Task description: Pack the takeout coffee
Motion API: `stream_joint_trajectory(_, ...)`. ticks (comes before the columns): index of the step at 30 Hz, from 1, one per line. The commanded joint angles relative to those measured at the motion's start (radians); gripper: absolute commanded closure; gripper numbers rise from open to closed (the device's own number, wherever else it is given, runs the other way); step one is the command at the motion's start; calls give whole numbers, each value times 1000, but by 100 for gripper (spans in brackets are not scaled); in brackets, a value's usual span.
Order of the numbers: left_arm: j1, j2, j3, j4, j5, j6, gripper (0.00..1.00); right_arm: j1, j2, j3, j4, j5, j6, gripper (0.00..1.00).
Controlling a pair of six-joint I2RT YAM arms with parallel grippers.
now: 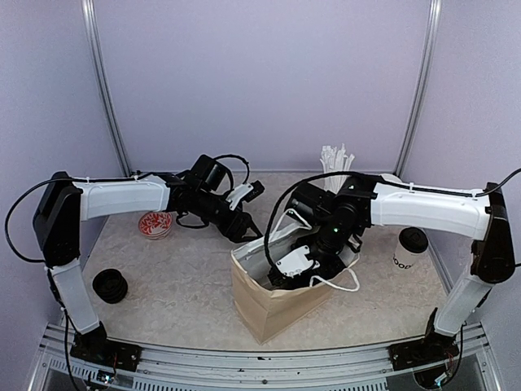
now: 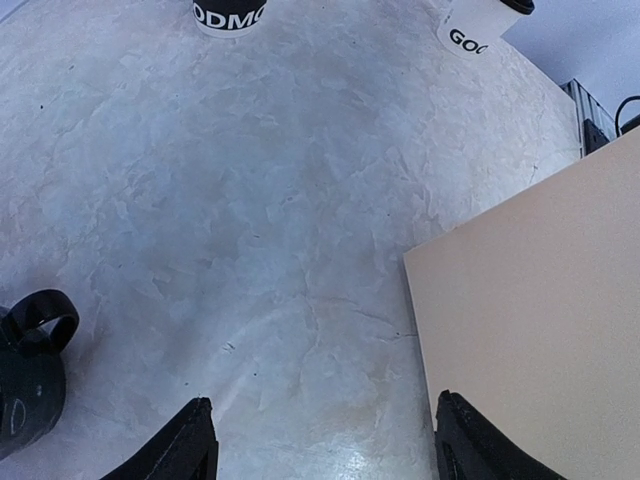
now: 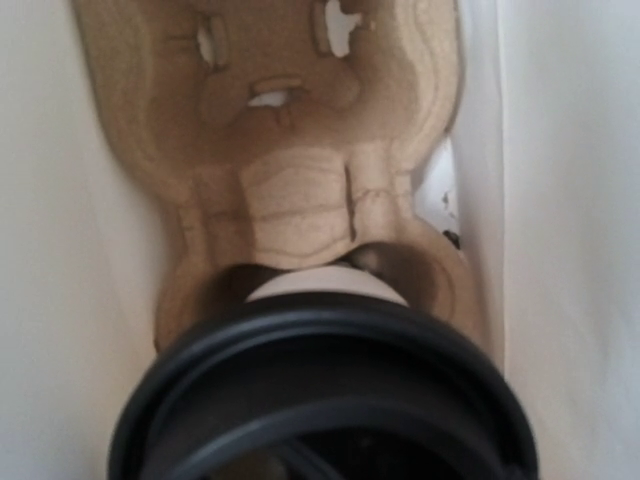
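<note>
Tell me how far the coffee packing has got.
Done: the carrier sits in the bag. In hand: the right hand is down in the bag, a lidded cup at a carrier slot; grip unclear. Left: two cups on the table; left hand open, empty.

Takeout cup (image 1: 411, 248): upright on the desk (image 1: 187, 285), far right side, apart from the paper bag (image 1: 269, 314). White paper wall, black plastic lid seated, black block lettering on the side, too small to read in full.

Left wrist view: two cups stand on the desk, well apart, both cropped by the top edge. Centre cup (image 2: 230, 12): only the lower wall shows, letters "ODMO". Corner cup (image 2: 478, 25): letters "GOO", edge of the black lid visible.

Right wrist view: bagged cup (image 3: 320, 400) sits inside the bag, lid up. Its black rim, blurred, fills the lower frame, with a sliver of white past it. It sits at the near pocket of the pulp carrier (image 3: 300, 180); whether it is fully seated cannot be told.
</note>
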Motion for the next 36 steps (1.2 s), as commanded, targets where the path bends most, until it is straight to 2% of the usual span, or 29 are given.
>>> stream_joint_trajectory(1, 6, -61, -6, -21, -23, 10, 27, -3, 64, -64, -122, -55, 37, 52)
stream_joint_trajectory(8, 6, -157, 42, -110, -27, 30, 23, -3, 66, 68, -202, -102, 70, 30)
stream_joint_trajectory(11, 4, -209, 63, -148, 20, 42, 21, -3, 71, 117, -224, -128, 84, 25)
stream_joint_trajectory(16, -5, -267, 114, -204, 61, 44, 19, -5, 73, 170, -235, -117, 89, 21)
stream_joint_trajectory(22, -31, -332, 138, -225, 175, 37, 18, -18, 66, 228, -231, -122, 95, 17)
stream_joint_trajectory(28, -65, -346, 160, -279, 182, 53, 18, -46, 51, 262, -217, -139, 84, 12)
stream_joint_trajectory(33, -122, -299, 200, -357, 155, 82, 19, -70, 36, 260, -193, -162, 72, 11)
stream_joint_trajectory(36, -146, -261, 218, -346, 139, 84, 19, -84, 30, 262, -185, -184, 68, 11)
